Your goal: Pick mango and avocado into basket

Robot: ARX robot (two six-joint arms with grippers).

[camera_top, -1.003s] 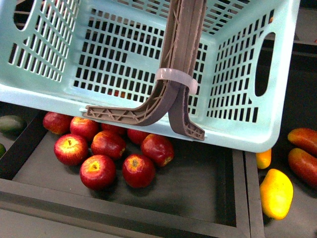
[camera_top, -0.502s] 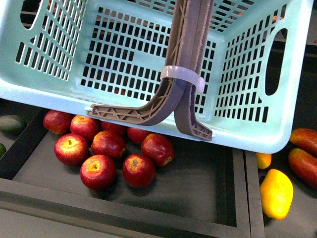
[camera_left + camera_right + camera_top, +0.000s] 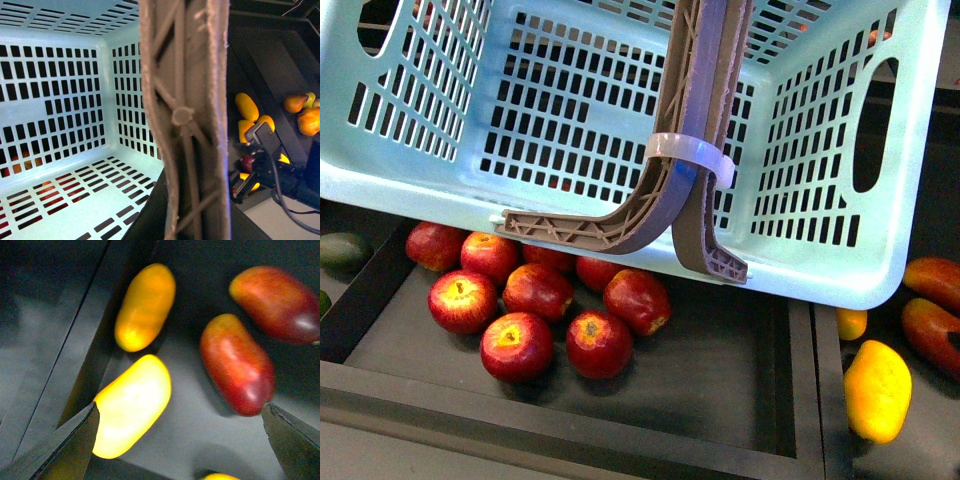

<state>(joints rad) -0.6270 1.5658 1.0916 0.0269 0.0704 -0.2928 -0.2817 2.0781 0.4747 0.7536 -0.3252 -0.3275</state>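
The light teal basket (image 3: 570,120) hangs tilted across the top of the front view, above the fruit trays. My left gripper (image 3: 192,220) is shut on its brown handles (image 3: 185,120), which are tied with a whitish zip tie (image 3: 685,152); the handles hide the jaws. The basket's inside (image 3: 60,100) holds no fruit. The yellow mango (image 3: 878,390) lies in the right tray. My right gripper (image 3: 180,440) is open just above it, and the mango (image 3: 131,405) lies by one fingertip (image 3: 65,445). The dark green avocado (image 3: 342,248) lies at the far left.
Several red apples (image 3: 520,345) fill the middle tray under the basket. Two red-and-yellow mangoes (image 3: 237,362) and a smaller orange-yellow fruit (image 3: 145,307) lie close to the mango. Dark tray dividers (image 3: 805,390) separate the compartments.
The basket moved slightly up and right, then stayed almost still. A dark shape has come in at the right edge over a red mango.
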